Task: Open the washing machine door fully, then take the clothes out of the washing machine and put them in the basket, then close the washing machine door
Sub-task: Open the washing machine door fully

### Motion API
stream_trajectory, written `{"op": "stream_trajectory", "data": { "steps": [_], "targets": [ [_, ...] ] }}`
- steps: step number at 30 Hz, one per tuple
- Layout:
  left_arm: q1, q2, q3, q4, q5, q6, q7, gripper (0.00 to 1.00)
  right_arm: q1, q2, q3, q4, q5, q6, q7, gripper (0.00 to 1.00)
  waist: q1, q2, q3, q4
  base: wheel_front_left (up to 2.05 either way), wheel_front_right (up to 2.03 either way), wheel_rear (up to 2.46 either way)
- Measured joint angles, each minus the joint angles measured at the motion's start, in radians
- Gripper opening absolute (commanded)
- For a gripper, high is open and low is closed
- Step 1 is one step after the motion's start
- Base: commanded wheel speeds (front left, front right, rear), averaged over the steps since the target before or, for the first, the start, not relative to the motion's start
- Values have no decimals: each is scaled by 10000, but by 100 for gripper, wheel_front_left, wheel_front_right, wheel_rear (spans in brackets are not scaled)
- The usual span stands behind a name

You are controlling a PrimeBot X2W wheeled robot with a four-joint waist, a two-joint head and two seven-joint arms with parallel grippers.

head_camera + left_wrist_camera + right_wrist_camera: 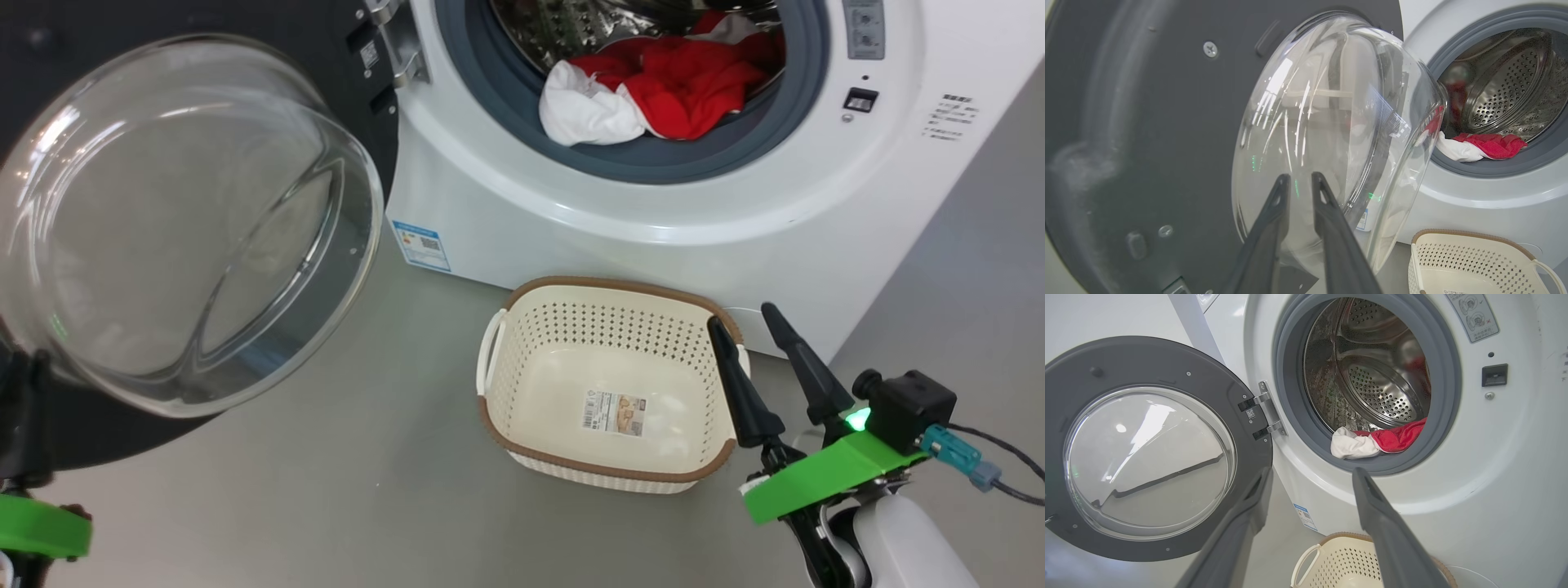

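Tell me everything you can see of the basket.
The basket is a cream-white rounded rectangle of perforated plastic with a brown woven-look rim and pale loop handles at its sides. It stands upright and empty on the grey floor, just before the washing machine, below its opening. A paper label lies on its bottom. In the head view the right gripper, fingers open, overlaps its right rim; contact cannot be told.

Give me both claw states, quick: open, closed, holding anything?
Left claw: barely open, holding nothing.
Right claw: wide open, empty.
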Motion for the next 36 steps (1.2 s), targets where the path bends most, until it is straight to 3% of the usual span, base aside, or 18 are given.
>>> {"op": "stream_trajectory", "data": {
  "steps": [1, 2, 13, 36],
  "targets": [
    [82, -82, 52, -140, 77, 0, 0, 83, 82, 0, 0, -2, 2, 0, 0, 100, 0, 0, -35, -54, 0, 0, 0],
    [177, -165, 98, -303, 178, 0, 0, 100, 153, 0, -2, -6, 2, 0, 0, 100, 0, 0, -70, -112, 0, 0, 0],
    [922, -805, 522, -1785, 667, 0, -8, 100, 262, -10, -40, -182, 8, 0, 2, 100, 0, 0, -353, -887, 0, 0, 0],
    [1587, -1829, 813, -2518, 1122, 4, -10, 100, 465, -268, 21, -479, -44, 0, 0, 100, 0, 0, -584, -2925, 0, 0, 0]
  ]
}}
